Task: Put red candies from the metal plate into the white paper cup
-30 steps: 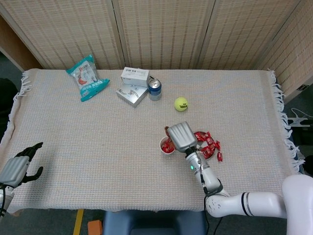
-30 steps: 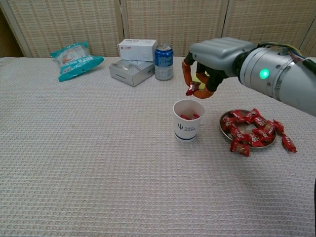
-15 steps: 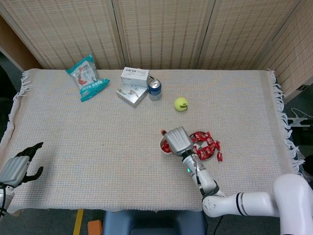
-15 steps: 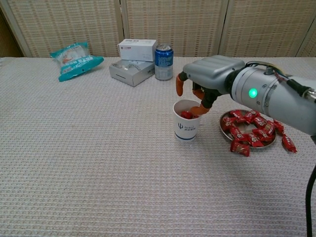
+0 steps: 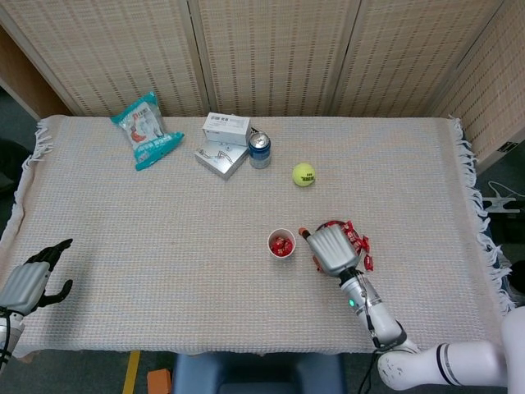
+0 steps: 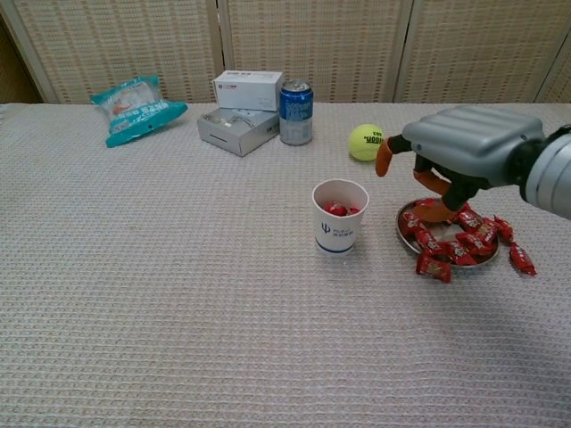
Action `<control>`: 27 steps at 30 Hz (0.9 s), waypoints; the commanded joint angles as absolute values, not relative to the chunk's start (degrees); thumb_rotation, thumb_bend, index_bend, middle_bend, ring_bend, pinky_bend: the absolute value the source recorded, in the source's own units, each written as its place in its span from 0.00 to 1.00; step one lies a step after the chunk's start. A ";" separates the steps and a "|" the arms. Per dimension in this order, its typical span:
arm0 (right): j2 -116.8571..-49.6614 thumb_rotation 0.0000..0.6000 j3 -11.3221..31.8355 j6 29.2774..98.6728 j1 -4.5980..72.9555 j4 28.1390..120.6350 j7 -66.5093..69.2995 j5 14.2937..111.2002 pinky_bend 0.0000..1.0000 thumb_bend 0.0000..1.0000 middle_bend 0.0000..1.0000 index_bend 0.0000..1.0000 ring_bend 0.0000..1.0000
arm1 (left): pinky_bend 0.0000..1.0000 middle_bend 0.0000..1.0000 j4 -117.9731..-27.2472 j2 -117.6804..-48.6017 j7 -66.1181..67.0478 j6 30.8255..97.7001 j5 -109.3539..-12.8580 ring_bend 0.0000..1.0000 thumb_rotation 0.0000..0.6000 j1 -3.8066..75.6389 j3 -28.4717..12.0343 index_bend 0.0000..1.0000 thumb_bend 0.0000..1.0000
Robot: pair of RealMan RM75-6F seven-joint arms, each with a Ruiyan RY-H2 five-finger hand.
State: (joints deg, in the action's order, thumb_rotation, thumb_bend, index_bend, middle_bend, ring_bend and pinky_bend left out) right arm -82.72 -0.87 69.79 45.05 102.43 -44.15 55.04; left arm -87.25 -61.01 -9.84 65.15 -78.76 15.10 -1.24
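The robot's left hand [image 5: 33, 279] hangs empty, fingers spread, over the table's near left corner. At mid-table the white paper cup [image 6: 340, 217] stands upright with red candies [image 6: 336, 209] inside, just beside the metal plate [image 6: 407, 237] heaped with more; the right hand [image 6: 462, 147] hovers over that plate, fingers apart and holding nothing. Beyond lie a tennis ball [image 6: 365, 142], a blue can [image 6: 295, 112], boxes [image 6: 239, 119] and a teal snack bag [image 6: 136, 107].
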 commanded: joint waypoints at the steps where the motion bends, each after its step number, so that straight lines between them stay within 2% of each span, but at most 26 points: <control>1: -80.37 1.00 -5.30 69.42 41.48 102.42 -41.08 59.30 1.00 0.24 0.85 0.34 0.78 | 0.20 0.11 -87.44 -61.23 -9.12 65.16 -78.49 0.11 1.00 15.12 -1.28 0.00 0.45; 8: -82.76 1.00 -6.64 67.08 39.83 98.05 -42.63 60.08 1.00 0.24 0.85 0.36 0.78 | 0.20 0.11 -87.56 -61.48 -8.17 65.03 -78.10 0.11 1.00 15.19 -1.36 0.00 0.45; 21: -88.09 1.00 -4.01 63.01 39.40 91.09 -44.36 57.81 1.00 0.24 0.85 0.39 0.78 | 0.20 0.11 -87.22 -61.58 -8.78 64.54 -78.58 0.11 1.00 15.54 -1.28 0.00 0.45; 27: -89.49 1.00 -3.11 61.79 39.31 88.89 -44.68 57.46 1.00 0.22 0.85 0.46 0.78 | 0.20 0.11 -86.96 -61.63 -8.91 64.74 -78.16 0.11 1.00 15.45 -1.51 0.00 0.45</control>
